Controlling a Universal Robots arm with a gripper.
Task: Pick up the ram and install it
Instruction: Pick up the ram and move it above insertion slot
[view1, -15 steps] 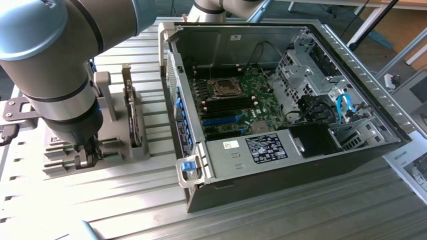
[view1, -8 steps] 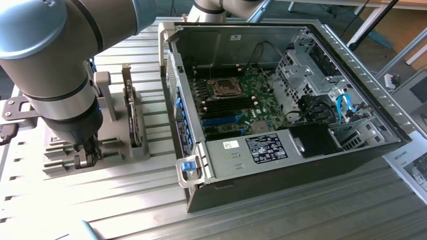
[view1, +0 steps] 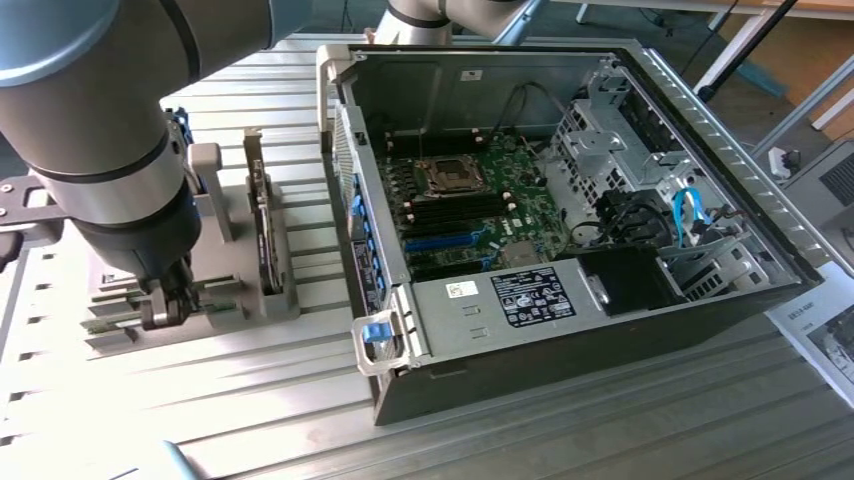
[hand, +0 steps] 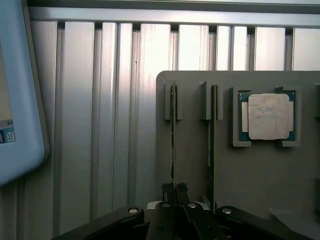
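**Hand closed on the ram at the holder**

The hand (view1: 167, 305) (hand: 175, 190) is down at the grey holder (view1: 287, 300) (hand: 195, 165), which sits on the ribbed metal tabletop (view1: 534, 430) (hand: 100, 125) towards the exterior view's left. In the wrist view its two fingers (hand: 168, 189) are drawn almost fully together, with the thin edge of the ram (hand: 173, 135) running straight in between them. They appear pressed against it on either side.

The ram stands on edge in a slot of the holder, upright and seated in the slot. A second stick (view1: 271, 235) (hand: 212, 140) stands on edge in the neighbouring slot, parallel to the first and just beside it, untouched by the hand. Beyond that stick, a square silver processor (hand: 267, 116) lies flat in its own recess of the same holder.

The open computer case (view1: 694, 130) lies on the tabletop to the exterior view's right of the holder, well apart from the hand. Its green motherboard (view1: 494, 200) is exposed, with a row of dark memory slots (view1: 454, 212) near its middle.
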